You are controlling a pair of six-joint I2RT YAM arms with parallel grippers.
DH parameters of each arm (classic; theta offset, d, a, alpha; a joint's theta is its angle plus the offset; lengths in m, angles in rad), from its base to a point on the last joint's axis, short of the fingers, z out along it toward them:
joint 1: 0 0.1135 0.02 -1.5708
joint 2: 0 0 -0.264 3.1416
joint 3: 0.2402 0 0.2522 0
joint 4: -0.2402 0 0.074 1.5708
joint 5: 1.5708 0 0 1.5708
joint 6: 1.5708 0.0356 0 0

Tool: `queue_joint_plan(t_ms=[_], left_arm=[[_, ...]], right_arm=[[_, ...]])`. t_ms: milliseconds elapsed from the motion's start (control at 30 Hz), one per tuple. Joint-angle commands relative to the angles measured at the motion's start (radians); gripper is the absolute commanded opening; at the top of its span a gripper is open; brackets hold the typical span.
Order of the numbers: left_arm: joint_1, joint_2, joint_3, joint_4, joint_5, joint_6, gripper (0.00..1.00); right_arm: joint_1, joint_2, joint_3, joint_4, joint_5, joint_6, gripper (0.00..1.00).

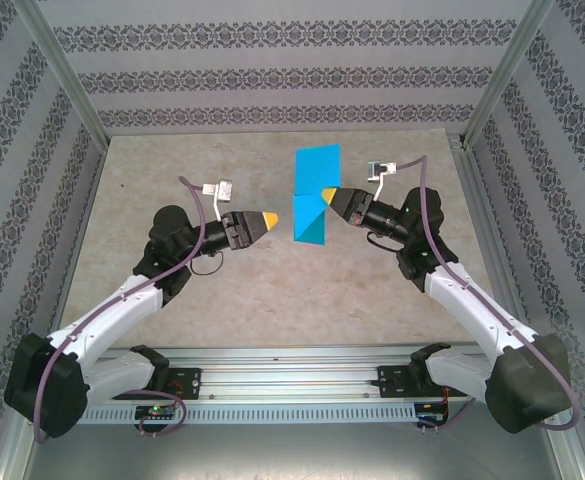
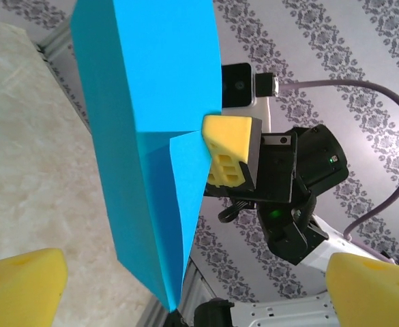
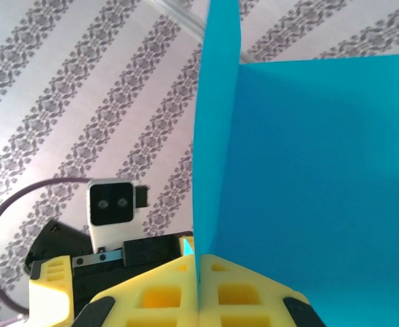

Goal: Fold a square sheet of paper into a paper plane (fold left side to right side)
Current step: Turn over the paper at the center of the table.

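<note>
Right claw [image 1: 327,193] clenched on the square sheet of paper [image 1: 312,175], pinching its 3 o'clock edge. In the right wrist view the yellow fingers [image 3: 247,293] are pressed together with the blue sheet [image 3: 322,170] running up between them. Right arm comes in from 5 o'clock, elbow bent, wrist pointing toward 9 o'clock.

Left claw [image 1: 265,217] released, holding nothing. In its wrist view the fingers [image 2: 22,283] are spread wide, and the paper [image 2: 144,82] is ahead of them, not touching. Left arm reaches from 7 o'clock, forearm pointing at 3 o'clock, tip just short of the sheet's 9 o'clock side.

Paper is mid-counter [image 1: 172,160], between the two claws, with a diagonal flap creased on its lower half.
</note>
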Motion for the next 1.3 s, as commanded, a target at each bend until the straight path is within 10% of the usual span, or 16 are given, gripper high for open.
queue_joint_plan(t_ms=[0,600,867,1067,1267], left_arm=[[-0.045,0.039,0.043,0.096,0.044,-0.024,0.96],[-0.113,0.129,0.104,-0.011,0.021,0.024,0.21],[-0.114,0.117,0.126,-0.266,-0.072,0.140,0.00],[-0.215,0.090,0.298,-0.985,-0.621,0.493,0.00],[-0.379,0.237,0.476,-1.490,-1.174,0.469,0.00]], right_arm=[[0.032,-0.002,0.027,0.040,-0.017,0.021,0.00],[0.047,0.005,0.011,0.062,-0.006,0.035,0.00],[-0.015,-0.065,-0.009,-0.151,0.004,-0.069,0.24],[-0.084,-0.205,0.101,-0.840,0.361,-0.402,0.37],[-0.108,-0.252,0.151,-1.235,0.801,-0.503,0.41]])
